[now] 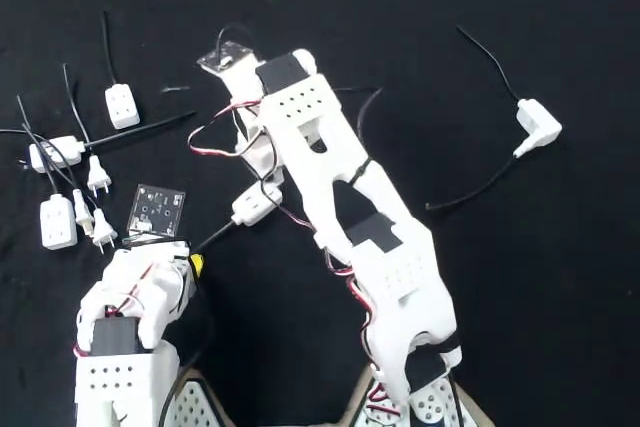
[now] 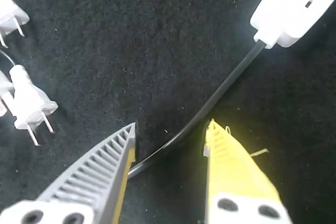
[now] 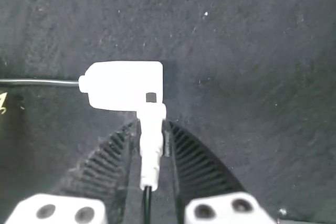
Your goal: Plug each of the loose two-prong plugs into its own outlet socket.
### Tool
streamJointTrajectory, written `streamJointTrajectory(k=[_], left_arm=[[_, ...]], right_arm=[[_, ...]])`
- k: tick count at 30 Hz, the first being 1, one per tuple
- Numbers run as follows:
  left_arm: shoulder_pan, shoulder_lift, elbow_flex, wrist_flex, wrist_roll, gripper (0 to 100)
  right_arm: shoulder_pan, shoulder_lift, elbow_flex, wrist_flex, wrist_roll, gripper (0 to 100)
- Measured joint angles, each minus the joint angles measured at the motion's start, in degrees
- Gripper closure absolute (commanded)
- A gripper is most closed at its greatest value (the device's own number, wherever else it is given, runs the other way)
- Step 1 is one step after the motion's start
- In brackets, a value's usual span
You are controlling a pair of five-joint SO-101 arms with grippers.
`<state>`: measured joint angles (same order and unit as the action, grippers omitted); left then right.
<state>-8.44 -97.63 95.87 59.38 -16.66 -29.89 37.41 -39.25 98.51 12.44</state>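
Note:
My right gripper [image 3: 152,125] is shut on a white two-prong plug [image 3: 151,145]. The plug's front end is pressed against a white outlet socket [image 3: 123,85], with no prongs showing between them. From above, that socket [image 1: 255,205] lies mid-table under the right arm, whose gripper [image 1: 262,182] points down at it. My left gripper [image 2: 171,125] is open, straddling the socket's black cable [image 2: 210,111] just above the cloth. The same socket [image 2: 294,6] lies past its fingertips, and a loose plug [image 2: 29,103] lies off to one side.
Other sockets [image 1: 122,105], [image 1: 57,222], [image 1: 55,152] and loose plugs [image 1: 98,177], [image 1: 103,232] with thin black cords cluster at the table's left. A white plug [image 1: 537,127] sits in a white socket, each on a black cord, at the right. The black cloth [image 1: 450,47] is bare at the back.

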Motion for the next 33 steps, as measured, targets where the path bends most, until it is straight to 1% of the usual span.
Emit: streamJointTrajectory(k=[11,15,19,23,33], left_arm=[[0.00,0.00,0.00,0.00,0.00,78],[0.00,0.00,0.00,0.00,0.00,78],[0.00,0.00,0.00,0.00,0.00,78],[0.00,0.00,0.00,0.00,0.00,78],[0.00,0.00,0.00,0.00,0.00,78]], right_arm=[[0.09,7.56,-4.04,0.09,0.00,98.8],[0.09,7.65,-4.40,0.09,0.00,98.8],[0.09,7.65,-4.40,0.09,-1.76,98.8],[-1.93,7.74,-4.48,0.09,-2.37,98.8],[-2.64,7.74,-4.48,0.09,-1.49,98.8]])
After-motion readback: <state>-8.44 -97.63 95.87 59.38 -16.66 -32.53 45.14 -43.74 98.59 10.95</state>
